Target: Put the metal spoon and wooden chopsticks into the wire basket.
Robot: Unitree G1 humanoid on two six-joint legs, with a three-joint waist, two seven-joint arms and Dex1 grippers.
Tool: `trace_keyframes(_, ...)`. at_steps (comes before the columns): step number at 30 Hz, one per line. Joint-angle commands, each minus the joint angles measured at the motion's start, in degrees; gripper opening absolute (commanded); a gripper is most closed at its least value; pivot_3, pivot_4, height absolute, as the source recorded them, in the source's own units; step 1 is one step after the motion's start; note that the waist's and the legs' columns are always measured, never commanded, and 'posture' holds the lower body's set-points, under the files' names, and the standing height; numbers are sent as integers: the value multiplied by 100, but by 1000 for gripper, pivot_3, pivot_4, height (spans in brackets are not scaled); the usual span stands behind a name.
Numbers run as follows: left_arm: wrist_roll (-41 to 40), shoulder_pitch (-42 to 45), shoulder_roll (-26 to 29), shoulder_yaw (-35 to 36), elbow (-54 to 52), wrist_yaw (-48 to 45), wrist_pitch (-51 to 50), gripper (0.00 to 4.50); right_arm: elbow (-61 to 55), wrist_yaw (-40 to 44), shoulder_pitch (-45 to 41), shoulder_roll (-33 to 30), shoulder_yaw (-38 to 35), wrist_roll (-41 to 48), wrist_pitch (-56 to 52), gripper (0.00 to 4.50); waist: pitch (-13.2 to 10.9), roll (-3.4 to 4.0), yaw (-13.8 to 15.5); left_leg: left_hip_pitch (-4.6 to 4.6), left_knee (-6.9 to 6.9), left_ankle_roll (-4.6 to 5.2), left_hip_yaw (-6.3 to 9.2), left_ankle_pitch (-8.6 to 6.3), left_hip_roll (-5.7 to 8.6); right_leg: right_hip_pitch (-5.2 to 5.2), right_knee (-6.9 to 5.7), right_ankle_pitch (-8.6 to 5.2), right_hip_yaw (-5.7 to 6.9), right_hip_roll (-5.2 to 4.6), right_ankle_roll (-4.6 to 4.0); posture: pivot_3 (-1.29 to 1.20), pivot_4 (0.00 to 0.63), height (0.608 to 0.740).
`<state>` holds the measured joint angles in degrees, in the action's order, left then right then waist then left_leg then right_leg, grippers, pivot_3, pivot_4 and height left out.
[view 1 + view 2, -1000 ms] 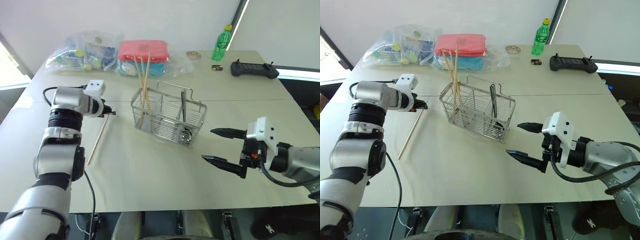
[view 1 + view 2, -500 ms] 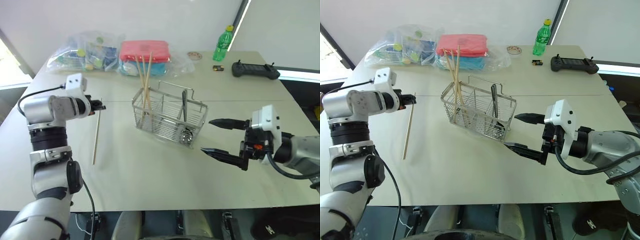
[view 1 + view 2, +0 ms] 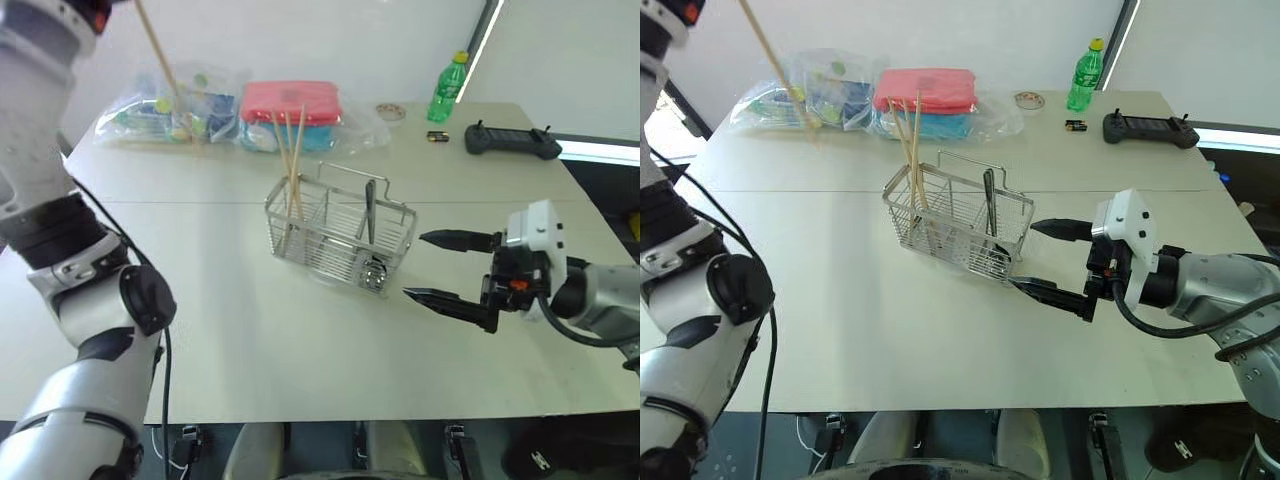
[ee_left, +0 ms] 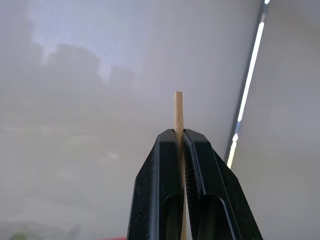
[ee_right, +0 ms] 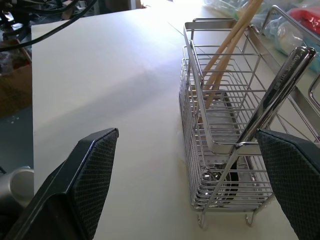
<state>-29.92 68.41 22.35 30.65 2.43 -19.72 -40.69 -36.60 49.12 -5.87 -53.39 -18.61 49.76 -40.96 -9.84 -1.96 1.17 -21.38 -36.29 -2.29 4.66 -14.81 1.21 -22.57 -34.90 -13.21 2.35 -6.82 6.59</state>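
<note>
Wire basket sits mid-table, and you can see three chopsticks leaning in its end compartment on your left, their tops sticking out well above the rim. Spoon stands bowl-down in the opposite end compartment, handle leaning against the top wire.

Your left gripper is raised high above the table's far left side, its jaws pinched tight on a fourth chopstick; a short tip pokes past the fingertips, while the long end slants down toward the plastic bags.

Your right gripper hovers just beside the basket's spoon end, jaws spread wide, nothing between them, not touching the wire.

Behind the basket: a red packet, a green bottle and a black controller.
</note>
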Motion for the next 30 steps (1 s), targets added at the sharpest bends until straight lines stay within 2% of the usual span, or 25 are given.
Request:
trace_keyframes(1,-126,44,-432,-671,-198,-84,350,11,-34,-23,-39,-84,-180,39,15,4479,-2,-3,37,-2,-6,0,1,0,0,1,0,-3,0,1,6,0,150,692)
trace_keyframes(8,-20,-277,-921,-1436,-173,-205,794,11,-183,-175,105,-86,-326,116,-49,4479,1,3,46,-3,6,1,-5,0,-1,-10,0,3,-3,3,-6,0,150,692)
trace_keyframes(14,-3,-658,-793,-1731,-33,-329,780,11,-275,-288,252,-75,-451,154,-82,4479,-1,2,60,-9,3,2,-4,1,-1,-13,1,3,-3,5,-6,0,150,692)
trace_keyframes(17,-79,-915,-747,-1874,-149,-436,638,1031,-294,-332,308,-45,-465,137,-64,4479,-1,3,96,-6,4,2,-4,0,-1,-12,1,3,-3,5,-6,0,150,692)
trace_keyframes(23,-333,-1114,-706,-1978,-464,-563,312,4113,-298,-375,337,-16,-404,109,-14,4479,-3,-1,109,-12,2,3,-2,0,-1,-13,3,3,-2,5,-7,0,150,692)
trace_keyframes(24,-408,-1106,-686,-1954,-518,-576,236,4446,-291,-360,332,-25,-400,100,-1,4479,-2,0,107,-12,3,3,-2,0,-1,-12,6,3,-2,5,-7,0,150,692)
trace_keyframes(27,-515,-1064,-549,-1899,-636,-642,172,4446,-218,-304,269,-73,-433,107,9,4479,-2,1,98,-12,7,4,-2,0,-1,-12,12,3,-2,5,-7,0,150,692)
trace_keyframes(30,-976,-928,-1,-1698,-673,-974,-416,4446,-71,-203,140,-165,-498,78,41,4479,-5,7,77,-9,8,4,-2,0,-2,-13,11,3,-2,7,-8,0,150,692)
